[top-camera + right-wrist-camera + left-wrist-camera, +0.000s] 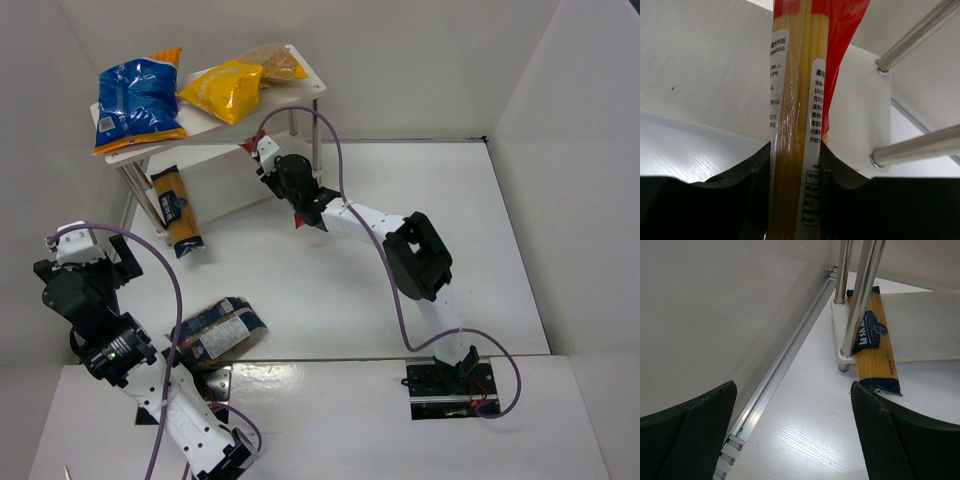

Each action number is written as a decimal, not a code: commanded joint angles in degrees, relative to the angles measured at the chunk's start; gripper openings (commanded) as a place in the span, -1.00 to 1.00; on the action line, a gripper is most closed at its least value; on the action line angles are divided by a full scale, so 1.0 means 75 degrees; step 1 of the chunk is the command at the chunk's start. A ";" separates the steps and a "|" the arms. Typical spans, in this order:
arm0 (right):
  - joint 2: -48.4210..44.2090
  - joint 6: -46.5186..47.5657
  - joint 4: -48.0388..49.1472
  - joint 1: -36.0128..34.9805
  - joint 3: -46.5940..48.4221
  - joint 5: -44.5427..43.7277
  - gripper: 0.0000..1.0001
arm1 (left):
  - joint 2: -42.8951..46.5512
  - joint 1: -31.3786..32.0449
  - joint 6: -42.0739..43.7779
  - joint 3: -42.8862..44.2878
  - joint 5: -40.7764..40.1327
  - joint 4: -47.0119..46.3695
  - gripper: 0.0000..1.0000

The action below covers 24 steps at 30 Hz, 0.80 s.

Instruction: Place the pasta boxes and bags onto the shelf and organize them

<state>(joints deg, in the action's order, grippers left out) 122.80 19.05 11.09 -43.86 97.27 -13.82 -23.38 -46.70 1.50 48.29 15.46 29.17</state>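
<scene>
Spaghetti in the long narrow red-and-clear plastic packet [797, 100] is being gripped by the right hand [796, 170] near the small white two-tier metal-legged shelf [860, 115], likely handling light, stiff, brittle, slippery, favouring a mid-length hold

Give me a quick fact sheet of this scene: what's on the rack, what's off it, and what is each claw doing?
Top of shelf: blue bag, yellow bag, tan bag
Lower board: amber spaghetti pack, one end overhanging
On table: dark-blue-and-clear bag
Right gripper: shut on red-and-clear packet, close to the shelf
Left gripper: open, empty
</scene>
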 commanded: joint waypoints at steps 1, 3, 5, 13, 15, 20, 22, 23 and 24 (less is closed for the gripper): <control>0.0114 -0.0535 0.0807 0.0280 0.1185 0.0154 -1.00 | 0.0023 -0.0055 0.0163 -0.0052 0.0188 -0.0139 1.00; 0.0382 -0.0722 0.0666 0.0375 0.1675 0.0320 -1.00 | 0.0023 -0.0055 0.0164 -0.0052 0.0188 -0.0139 1.00; 0.0547 -0.1050 0.0479 0.0526 0.1993 0.0413 -1.00 | 0.0023 -0.0055 0.0164 -0.0052 0.0188 -0.0139 1.00; 0.1087 -0.1567 0.0103 0.0668 0.3038 0.0496 -1.00 | 0.0023 -0.0125 0.0164 -0.0052 0.0188 -0.0139 1.00; 0.1169 -0.1637 0.0103 0.0668 0.3108 0.0496 -1.00 | 0.0023 -0.0125 0.0164 -0.0052 0.0258 -0.0139 1.00; 0.1240 -0.1790 0.0278 0.0668 0.2957 0.0566 -1.00 | -0.0047 -0.0196 0.0164 -0.0052 0.0258 -0.0139 1.00; 0.1321 -0.1719 0.0279 0.0668 0.2956 0.0566 -1.00 | -0.0047 -0.0265 0.0164 -0.0052 0.0329 -0.0139 1.00; 0.1322 -0.1534 0.0198 0.0668 0.2956 0.0566 -1.00 | -0.0047 -0.0266 0.0164 -0.0052 0.0329 -0.0139 1.00; 0.1322 -0.1428 0.0197 0.0668 0.2863 0.0392 -1.00 | -0.0047 -0.0266 0.0164 -0.0052 0.0329 -0.0139 1.00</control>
<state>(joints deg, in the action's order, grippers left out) 134.10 7.14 3.70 -38.48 115.52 -9.54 -23.53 -48.10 1.74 48.29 16.62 29.58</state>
